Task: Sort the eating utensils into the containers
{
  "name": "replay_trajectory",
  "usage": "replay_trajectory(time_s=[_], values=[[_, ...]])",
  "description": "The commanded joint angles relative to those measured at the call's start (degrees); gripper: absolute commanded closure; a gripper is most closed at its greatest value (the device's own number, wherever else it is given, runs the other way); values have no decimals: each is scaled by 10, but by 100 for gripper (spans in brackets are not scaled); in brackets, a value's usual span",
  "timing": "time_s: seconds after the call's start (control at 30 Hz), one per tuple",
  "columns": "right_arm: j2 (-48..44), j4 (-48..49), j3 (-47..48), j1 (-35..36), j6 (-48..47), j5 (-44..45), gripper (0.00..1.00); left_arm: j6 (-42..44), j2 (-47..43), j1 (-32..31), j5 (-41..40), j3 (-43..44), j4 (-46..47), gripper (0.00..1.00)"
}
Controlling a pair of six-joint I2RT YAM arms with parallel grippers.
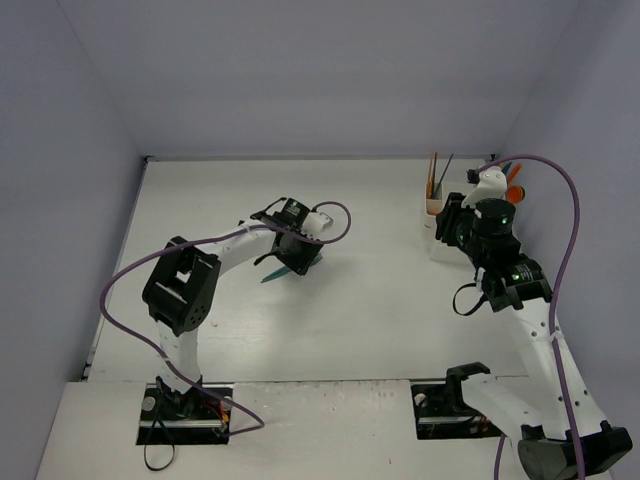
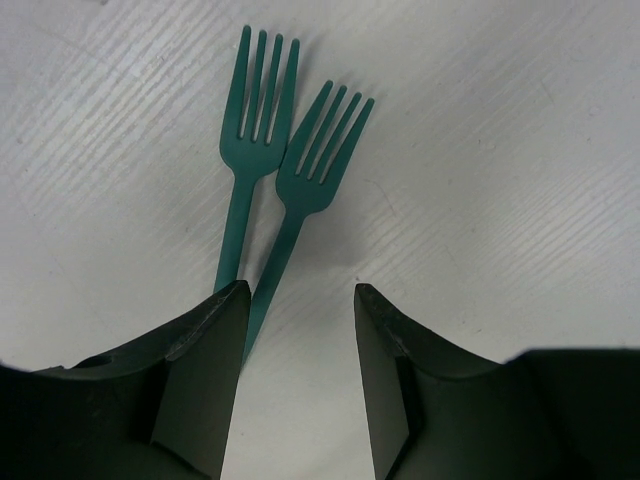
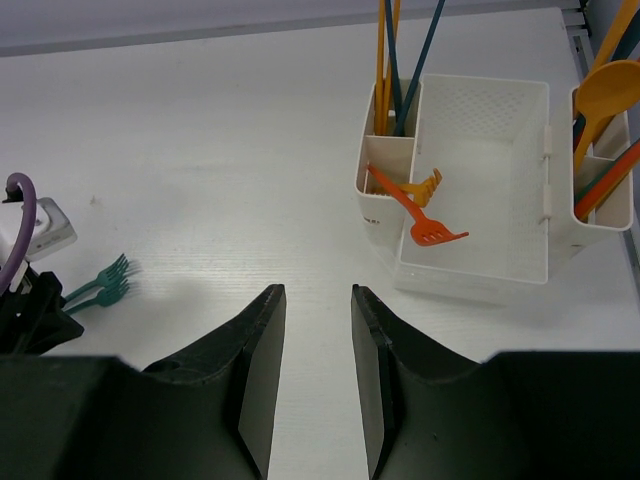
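Note:
Two teal forks (image 2: 258,110) (image 2: 320,150) lie side by side on the white table, tines pointing away from my left gripper (image 2: 300,292). That gripper is open just above their handles. The handles run under its left finger and nothing is between the jaws. From above, the forks (image 1: 268,279) poke out from under the left gripper (image 1: 295,262). My right gripper (image 3: 317,290) hangs open and empty, short of the white container (image 3: 480,255). A red-orange fork (image 3: 415,215) and an orange fork (image 3: 427,184) lie tilted in it. Long handles (image 3: 390,60) stand upright in its back compartment.
An orange spoon (image 3: 605,95) and other utensils stand in a second holder part at the far right. The container (image 1: 438,246) sits at the table's back right, close under the right arm. Purple cables loop off both arms. Walls enclose the table on three sides.

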Motion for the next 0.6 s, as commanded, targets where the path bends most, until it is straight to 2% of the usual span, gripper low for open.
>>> replay_trajectory(time_s=[0.0, 0.3, 0.57], values=[[-9, 27, -2, 1, 7, -9, 69, 8, 7, 1, 6, 28, 8, 57], [-20, 25, -11, 1, 13, -10, 69, -4, 4, -11, 3, 5, 10, 61], [-18, 25, -9, 1, 22, -48, 69, -9, -34, -33, 5, -11, 19, 89]])
